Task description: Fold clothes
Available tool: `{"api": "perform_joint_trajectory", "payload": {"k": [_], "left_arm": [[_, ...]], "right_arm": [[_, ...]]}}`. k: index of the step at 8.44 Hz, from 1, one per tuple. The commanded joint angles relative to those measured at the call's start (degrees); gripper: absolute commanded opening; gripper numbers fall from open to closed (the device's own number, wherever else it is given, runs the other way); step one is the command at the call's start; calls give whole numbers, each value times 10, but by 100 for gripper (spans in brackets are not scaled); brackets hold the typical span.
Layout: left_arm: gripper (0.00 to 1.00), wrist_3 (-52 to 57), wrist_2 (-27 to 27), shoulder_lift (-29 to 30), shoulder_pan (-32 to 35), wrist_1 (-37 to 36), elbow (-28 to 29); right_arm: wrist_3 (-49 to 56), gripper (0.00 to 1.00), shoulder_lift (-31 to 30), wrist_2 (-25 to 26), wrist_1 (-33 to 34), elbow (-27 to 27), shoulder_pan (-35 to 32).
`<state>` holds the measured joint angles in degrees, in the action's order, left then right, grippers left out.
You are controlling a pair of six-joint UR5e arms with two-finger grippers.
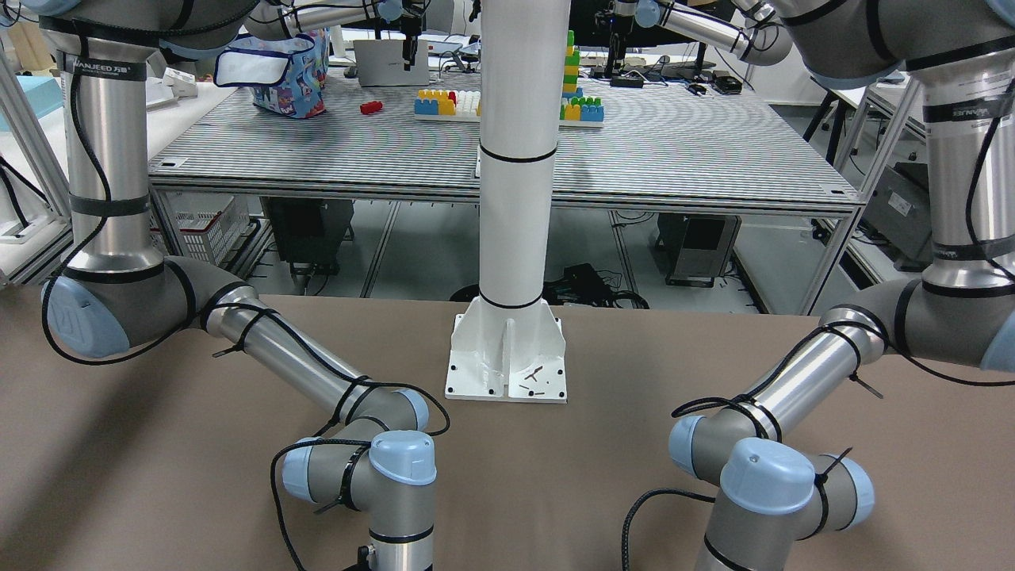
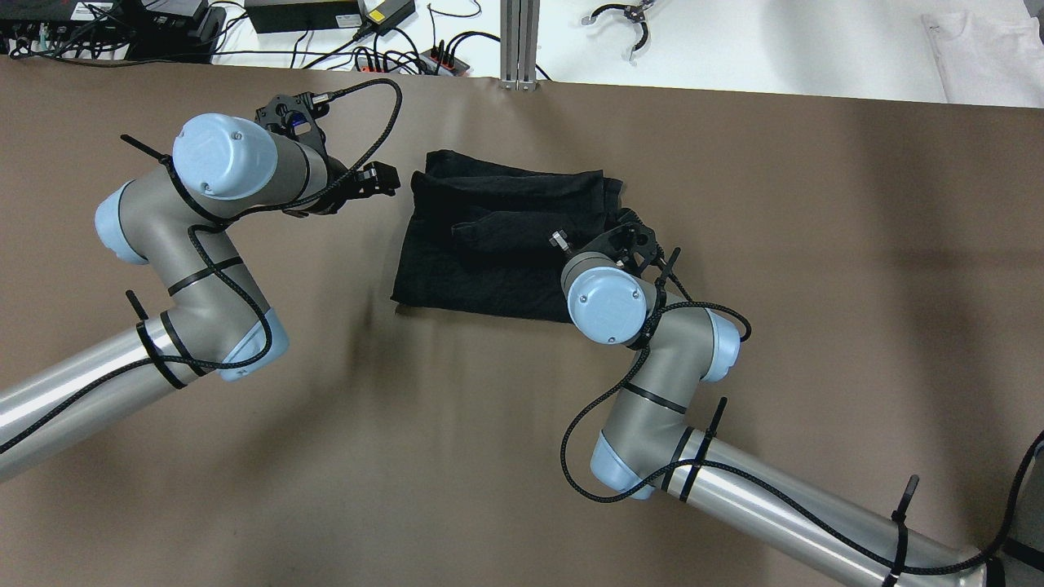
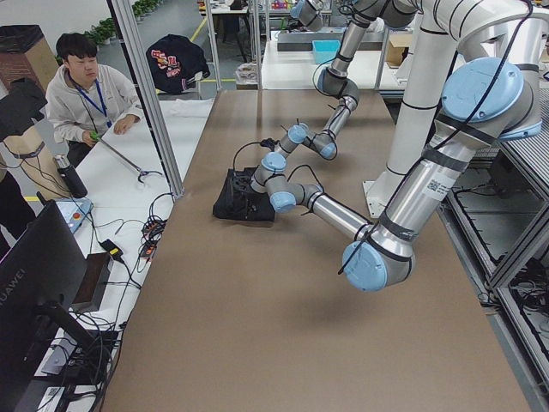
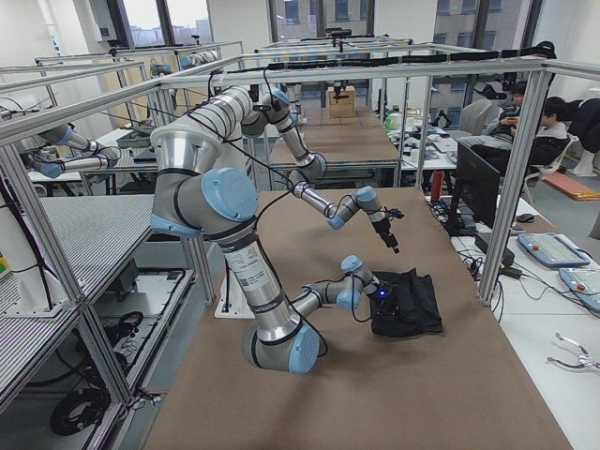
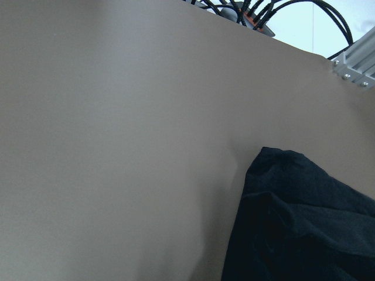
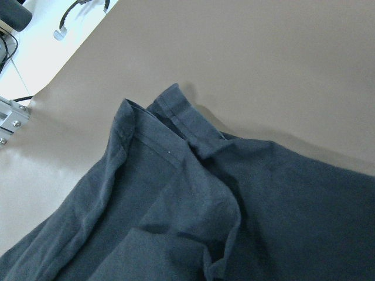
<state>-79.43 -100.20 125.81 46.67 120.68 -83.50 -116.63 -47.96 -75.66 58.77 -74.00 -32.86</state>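
1. Patterned bag [image 1: 289, 75] sits on the ribbed grey bench behind the robot. I can't tell what is in it.
2. Left gripper [image 2: 380, 180] hangs just off the cloth's far-left corner, not touching it. Can't tell whether its fingers are spread or pressed together.
3. Black cloth [image 2: 481, 244] lies on the brown table [image 2: 408, 489], mid-width and nearer the far edge. It is thin, matte and roughly rectangular, bunched into overlapping layers with soft creases. The right wrist view shows a stitched hem at one corner.
4. Right gripper [image 2: 630, 240] is over the cloth's right edge, hidden under its own wrist. Its fingers are shut; can't tell whether it touches the cloth.
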Motion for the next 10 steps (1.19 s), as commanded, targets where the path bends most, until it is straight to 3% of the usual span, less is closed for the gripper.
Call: {"api": "perform_joint_trajectory", "payload": {"k": [1, 2, 4, 5, 6, 7, 8, 9, 10], "left_arm": [[100, 0, 0, 0, 0, 0, -1], [100, 0, 0, 0, 0, 0, -3], [100, 0, 1, -1, 0, 0, -4], [100, 0, 1, -1, 0, 0, -4], [100, 0, 1, -1, 0, 0, -4], [100, 0, 0, -1, 0, 0, -5], [100, 0, 0, -1, 0, 0, -5], [100, 0, -2, -1, 0, 0, -4], [100, 0, -3, -1, 0, 0, -5]], "right_arm": [[12, 0, 15, 0, 0, 3, -35], [20, 0, 29, 0, 1, 21, -53], [21, 0, 108, 0, 1, 131, -84], [23, 0, 112, -1, 1, 141, -95], [35, 0, 141, 0, 0, 188, -100], [43, 39, 153, 14, -1, 229, -100], [84, 59, 156, 23, -1, 233, -99], [110, 93, 159, 30, 0, 233, -99], [128, 93, 167, 33, 0, 230, -100]]}}
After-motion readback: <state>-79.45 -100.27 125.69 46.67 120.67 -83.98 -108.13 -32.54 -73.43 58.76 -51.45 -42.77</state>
